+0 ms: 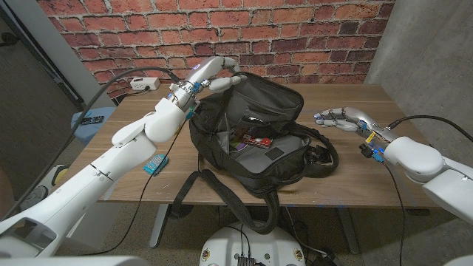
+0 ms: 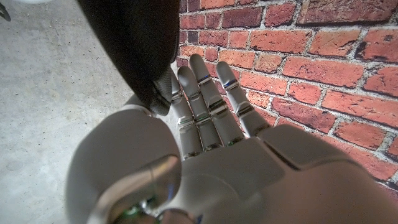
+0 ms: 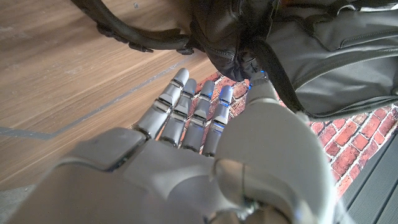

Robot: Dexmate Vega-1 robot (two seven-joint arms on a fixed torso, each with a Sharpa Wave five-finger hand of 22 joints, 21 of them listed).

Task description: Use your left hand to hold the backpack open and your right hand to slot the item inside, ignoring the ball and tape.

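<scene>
Red brick wall (image 1: 295,37) at the back, wooden table (image 1: 355,166) in front of it, and from the head view the black backpack (image 1: 255,133) sits mid-table with its mouth gaping toward the camera. Inside the opening lies a small red-and-dark item (image 1: 255,140), resting on the grey lining. The left hand (image 1: 214,74) is up at the far top edge of the bag, fingers on the fabric, lifting that rim. Over on the other side, the right hand (image 1: 341,117) hovers just beside the bag's side, fingers extended and close together, holding nothing. A small teal object (image 1: 155,164) lies on the table under the left arm, and a white power strip (image 1: 144,84) sits at the far left edge. Now the left wrist view: the left hand (image 2: 205,118) has its fingers straight and side by side, thumb pressing black bag fabric (image 2: 137,43) against them. Right wrist view: the right hand (image 3: 199,124) points its straight fingers at the backpack (image 3: 323,56), a strap (image 3: 124,31) curling across the wood.
</scene>
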